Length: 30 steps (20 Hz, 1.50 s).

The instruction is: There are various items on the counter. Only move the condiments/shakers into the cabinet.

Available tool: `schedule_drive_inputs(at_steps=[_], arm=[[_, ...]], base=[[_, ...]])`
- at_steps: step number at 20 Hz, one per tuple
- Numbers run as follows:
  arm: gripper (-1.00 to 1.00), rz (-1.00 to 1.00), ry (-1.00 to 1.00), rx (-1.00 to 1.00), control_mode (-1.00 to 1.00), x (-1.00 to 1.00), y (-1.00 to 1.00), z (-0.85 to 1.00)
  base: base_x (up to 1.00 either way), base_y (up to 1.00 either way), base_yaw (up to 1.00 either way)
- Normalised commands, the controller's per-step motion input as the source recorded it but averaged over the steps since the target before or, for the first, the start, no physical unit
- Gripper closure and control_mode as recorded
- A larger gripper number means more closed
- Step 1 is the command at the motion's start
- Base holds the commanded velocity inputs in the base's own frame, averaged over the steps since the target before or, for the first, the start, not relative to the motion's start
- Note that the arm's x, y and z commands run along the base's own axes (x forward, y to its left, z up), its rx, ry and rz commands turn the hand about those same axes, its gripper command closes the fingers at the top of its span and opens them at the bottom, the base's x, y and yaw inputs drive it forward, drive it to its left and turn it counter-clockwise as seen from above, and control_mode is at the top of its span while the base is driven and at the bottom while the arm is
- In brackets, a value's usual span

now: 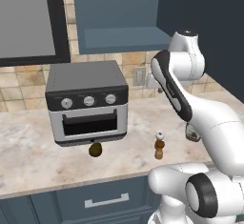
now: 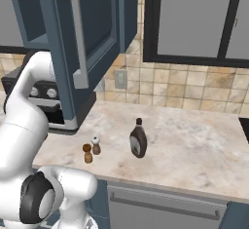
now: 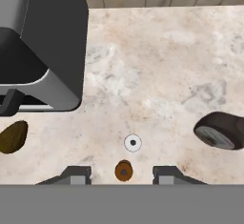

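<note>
In the hand view I look straight down on the counter (image 3: 157, 66). My gripper (image 3: 121, 175) is open and hangs well above it. The brown-topped shaker (image 3: 124, 171) shows between the fingertips, far below them, and the white-topped shaker (image 3: 133, 143) stands just beyond it. The dark syrup bottle (image 3: 217, 130) is to the right, the round brown-green fruit (image 3: 13, 136) to the left. From the base, the shakers (image 2: 87, 153) (image 2: 96, 145) stand near the counter's front edge, left of the syrup bottle (image 2: 138, 139). The cabinet (image 1: 121, 37) above is open, its shelf floor bare.
A grey toaster oven (image 1: 86, 105) with three knobs stands on the counter (image 1: 28, 156) at the left, with the fruit (image 1: 96, 149) just in front of it. The open cabinet door (image 2: 73, 52) juts out over the counter. Blue-grey drawers (image 1: 107, 201) run below.
</note>
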Motion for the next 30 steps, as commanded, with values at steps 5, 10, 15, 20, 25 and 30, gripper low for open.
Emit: schedule_drive_inputs(at_steps=[5,10,15,20,25,30], arm=[[-1.0,0.0,0.0,0.0,-1.0,0.01,0.0,0.0],[-1.0,0.0,0.0,0.0,-1.0,-0.07,0.0,0.0],[-1.0,0.0,0.05,0.0,-1.0,-0.11,0.02,-0.26],[-1.0,0.0,0.16,0.07,-1.0,-0.28,0.02,-0.73],[-1.0,0.0,0.15,0.15,-1.0,-0.18,0.02,-0.9],[-1.0,0.0,0.19,-0.02,-1.0,-0.03,0.09,-0.74]], base=[[0.0,0.0,0.0],[0.0,0.0,0.0],[0.0,0.0,0.0],[0.0,0.0,0.0],[0.0,0.0,0.0],[0.0,0.0,0.0]])
